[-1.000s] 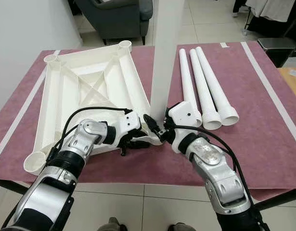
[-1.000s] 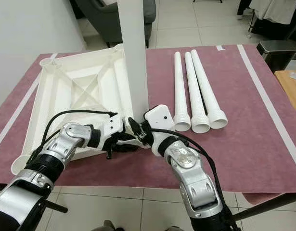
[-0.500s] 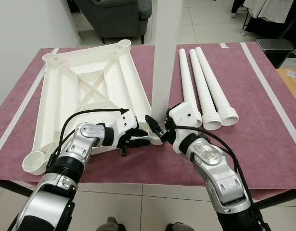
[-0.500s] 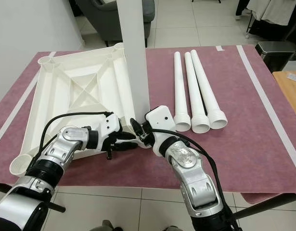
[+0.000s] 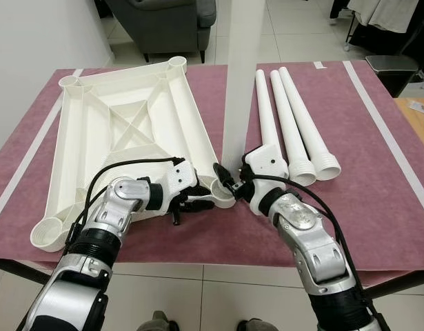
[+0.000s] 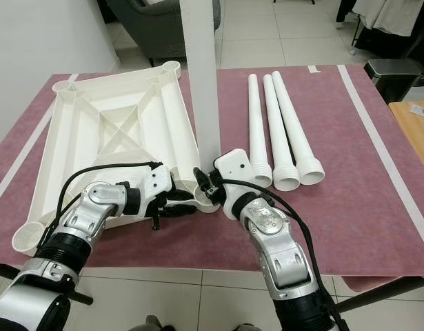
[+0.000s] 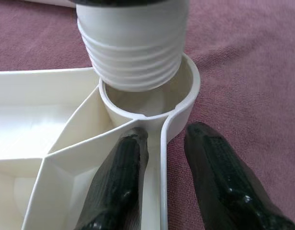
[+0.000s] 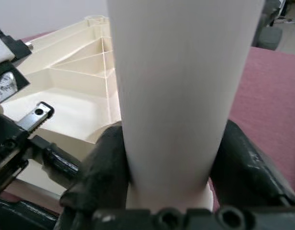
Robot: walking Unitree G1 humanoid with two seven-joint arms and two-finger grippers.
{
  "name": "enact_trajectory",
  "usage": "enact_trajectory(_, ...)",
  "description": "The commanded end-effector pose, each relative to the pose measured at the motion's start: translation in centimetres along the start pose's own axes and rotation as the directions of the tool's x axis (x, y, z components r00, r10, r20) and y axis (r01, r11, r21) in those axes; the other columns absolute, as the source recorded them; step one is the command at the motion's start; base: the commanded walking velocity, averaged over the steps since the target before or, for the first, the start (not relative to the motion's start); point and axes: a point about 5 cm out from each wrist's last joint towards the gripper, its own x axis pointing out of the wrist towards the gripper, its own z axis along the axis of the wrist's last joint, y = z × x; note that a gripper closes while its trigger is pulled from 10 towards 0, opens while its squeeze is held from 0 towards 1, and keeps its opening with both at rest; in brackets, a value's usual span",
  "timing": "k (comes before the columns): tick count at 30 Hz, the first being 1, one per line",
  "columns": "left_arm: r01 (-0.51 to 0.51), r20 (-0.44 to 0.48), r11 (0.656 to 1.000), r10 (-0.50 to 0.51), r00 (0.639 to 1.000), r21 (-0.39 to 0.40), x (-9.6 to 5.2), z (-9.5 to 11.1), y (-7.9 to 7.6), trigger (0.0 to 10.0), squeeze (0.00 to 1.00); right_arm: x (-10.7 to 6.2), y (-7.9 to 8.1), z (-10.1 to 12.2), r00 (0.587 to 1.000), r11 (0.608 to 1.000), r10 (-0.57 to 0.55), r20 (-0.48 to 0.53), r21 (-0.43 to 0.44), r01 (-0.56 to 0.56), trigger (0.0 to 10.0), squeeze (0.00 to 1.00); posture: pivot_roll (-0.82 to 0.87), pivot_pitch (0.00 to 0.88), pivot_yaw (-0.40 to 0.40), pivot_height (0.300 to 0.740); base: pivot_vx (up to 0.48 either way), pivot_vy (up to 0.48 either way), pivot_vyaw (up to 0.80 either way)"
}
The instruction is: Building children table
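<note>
The white tabletop (image 5: 122, 131) lies upside down on the maroon cloth. My right gripper (image 5: 231, 181) is shut on a white table leg (image 5: 236, 83) and holds it upright. In the left wrist view the leg's threaded end (image 7: 133, 52) hangs just above the round corner socket (image 7: 188, 93), tilted slightly and not seated. My left gripper (image 5: 194, 201) is open around the tabletop's near rim beside that socket, with one finger (image 7: 121, 182) inside the wall and the other outside. The right wrist view has black fingers (image 8: 104, 163) on either side of the leg (image 8: 181, 86).
Three spare white legs (image 5: 291, 124) lie side by side on the cloth to the right, threaded ends toward me. A grey armchair (image 5: 163, 21) stands beyond the table. A wooden surface (image 5: 420, 114) is at far right. The table's front edge is near my arms.
The leg's lower end has shifted a little to the right and now hangs over the corner socket, whose open ring shows. The left gripper has stayed on the rim.
</note>
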Motion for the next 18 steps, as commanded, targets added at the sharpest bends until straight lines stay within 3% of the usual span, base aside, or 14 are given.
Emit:
enact_trajectory(1,-0.342,-0.089,0.932,0.333,0.939,-0.116,0.2,-2.8,0.3,10.0,0.00,0.1,0.5,-0.3,1.000,0.999,0.030,-0.004,0.019,-0.030,10.0,0.00,-0.03,0.121,0.081,0.740,0.000,0.000,0.00)
enact_trajectory(7,-0.352,-0.092,0.927,0.343,0.935,-0.130,-0.1,-2.8,0.6,10.0,0.00,0.0,0.9,-0.9,0.999,0.998,0.051,-0.013,0.044,-0.050,10.0,0.00,-0.03,0.122,0.081,0.740,0.000,0.000,0.00)
enact_trajectory(18,-0.348,-0.102,0.929,0.337,0.936,-0.129,0.0,-2.8,0.5,10.0,0.00,-0.7,1.2,-1.7,0.993,0.995,0.103,-0.058,0.016,-0.103,10.0,0.00,-0.04,0.123,0.083,0.740,0.000,0.000,0.00)
